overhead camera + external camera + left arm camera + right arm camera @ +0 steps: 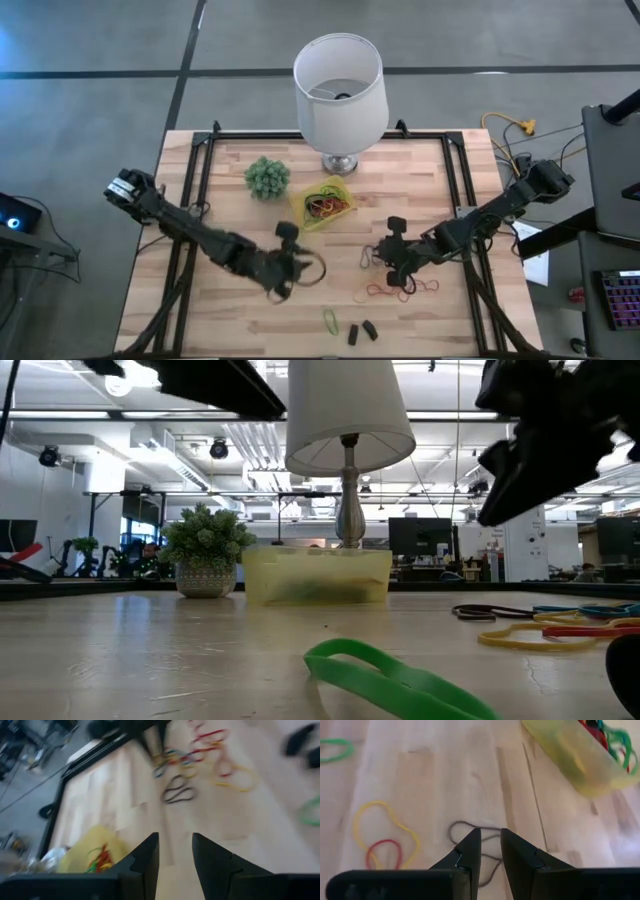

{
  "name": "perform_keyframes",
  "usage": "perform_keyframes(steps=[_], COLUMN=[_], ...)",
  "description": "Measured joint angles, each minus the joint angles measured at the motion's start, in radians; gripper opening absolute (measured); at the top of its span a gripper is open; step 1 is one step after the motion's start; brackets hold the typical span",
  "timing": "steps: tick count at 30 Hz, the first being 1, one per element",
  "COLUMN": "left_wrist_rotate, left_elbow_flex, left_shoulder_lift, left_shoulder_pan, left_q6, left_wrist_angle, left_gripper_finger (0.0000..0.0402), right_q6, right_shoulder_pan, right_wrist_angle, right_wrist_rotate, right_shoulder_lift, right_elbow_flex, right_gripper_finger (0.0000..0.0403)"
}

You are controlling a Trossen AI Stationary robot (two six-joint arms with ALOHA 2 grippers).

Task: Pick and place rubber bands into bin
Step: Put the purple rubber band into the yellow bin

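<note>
At the near edge of the wooden surface [230,330], at about 6 o'clock in the high view, a green rubber band [331,320] is seen lying flat, with two small dark stubby pieces [361,331] just beside it at its 3 o'clock. The same green band [395,678] fills the foreground of the low view.

Slightly farther in, the left claw [293,268] is held over bare wood at about 7 o'clock of the surface's middle. In its wrist view the left claw [175,851] is shown with its fingers parted by a clear gap and nothing between them.

At its 3 o'clock the right claw [392,262] is found low just behind a loose cluster of red, yellow and orange rubber bands [400,290]. In its wrist view the right claw [490,847] is seen with only a narrow gap between its fingers, directly above a dark band [472,836]; whether that band is pinched cannot be told. A yellow band and a red band [384,851] lie near.

Farther back, toward 12 o'clock, the yellow bin [304,203] is set, with several coloured bands inside. A fuzzy green plant [267,177] stands at its 9 o'clock and a white lamp [340,85] behind it.
</note>
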Motion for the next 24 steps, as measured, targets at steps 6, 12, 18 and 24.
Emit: perform_keyframes(steps=[6, 12, 18, 24], left_wrist_rotate=[0.002, 0.001, 0.002, 0.000], left_elbow_flex=[0.000, 0.000, -0.001, -0.001], left_shoulder_lift=[0.000, 0.000, 0.000, 0.000], left_shoulder_pan=[-0.111, -0.188, -0.251, -0.276], left_q6=[0.001, -0.001, -0.030, -0.050], left_wrist_angle=[0.012, 0.027, 0.039, 0.035], left_gripper_finger=[0.0101, 0.0101, 0.0101, 0.0101], right_q6=[0.053, 0.061, 0.060, 0.053], right_shoulder_pan=[-0.038, -0.089, -0.123, -0.151], right_wrist_angle=[0.004, 0.026, 0.086, 0.130], right_wrist_rotate=[-0.001, -0.001, -0.058, -0.124], right_shoulder_lift=[0.008, 0.008, 0.028, 0.130], right_elbow_flex=[-0.047, -0.074, -0.092, -0.105], right_gripper_finger=[0.0079, 0.0115, 0.0151, 0.0175])
